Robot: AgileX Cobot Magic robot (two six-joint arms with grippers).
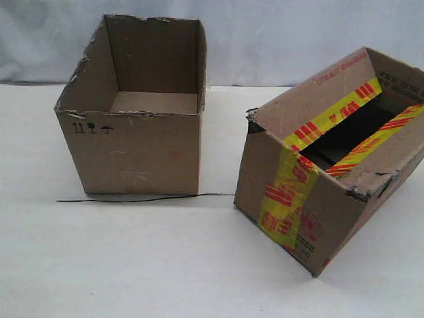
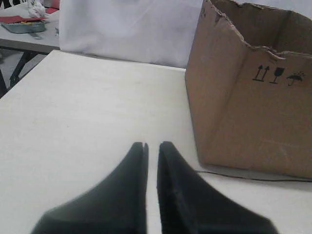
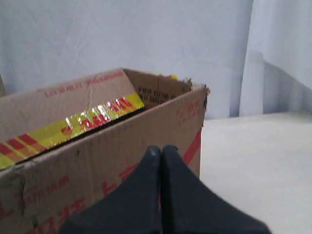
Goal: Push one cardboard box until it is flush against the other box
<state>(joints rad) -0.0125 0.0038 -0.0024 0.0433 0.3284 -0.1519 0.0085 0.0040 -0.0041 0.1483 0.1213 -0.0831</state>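
The cardboard box (image 1: 318, 179) with yellow tape and red print stands at the right, turned at an angle, its top open. The other box (image 1: 132, 149), plain brown with black symbols, stands at the left, a gap of table between them. Neither gripper shows in the exterior view. My right gripper (image 3: 162, 148) is shut and empty, its tips right at the taped box's (image 3: 97, 151) outer side wall; contact cannot be told. My left gripper (image 2: 152, 145) is low over the table, only a thin slit between its fingers, holding nothing, apart from the plain box (image 2: 253, 107).
A thin black wire (image 1: 146, 198) lies on the white table (image 1: 132, 265) along the plain box's front and reaches toward the taped box. A white cloth backdrop (image 1: 278, 33) hangs behind. Another table with clutter (image 2: 27, 27) stands beyond the table's edge.
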